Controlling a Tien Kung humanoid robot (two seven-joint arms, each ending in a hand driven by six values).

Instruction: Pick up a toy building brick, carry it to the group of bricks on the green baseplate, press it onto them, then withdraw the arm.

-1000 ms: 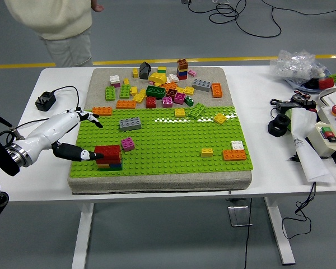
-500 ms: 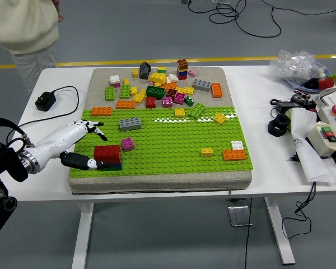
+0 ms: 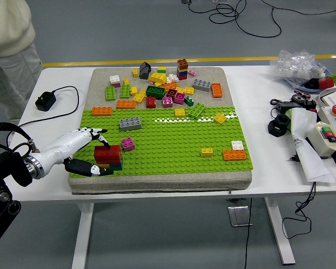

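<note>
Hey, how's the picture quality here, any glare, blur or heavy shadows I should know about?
Head view: lighting is even and soft; a streak of glare runs across the green baseplate near its far edge. Shadows are faint, mostly under the table. The left hand beside the red brick stack looks sharp, no motion blur. The small bricks at the back are too small to show fine detail.

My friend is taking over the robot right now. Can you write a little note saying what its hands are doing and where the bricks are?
Left hand: fingers spread, holding nothing, at the near left corner of the green baseplate, right beside the brick stack.
Right hand: not in view.
Red brick sits on top of the stack. A pink brick stands just beside it. Loose bricks lie on the far part of the mat.
Done: brick looks pressed on, hand still at it.
Left: pull the arm fully away from the table.
</note>
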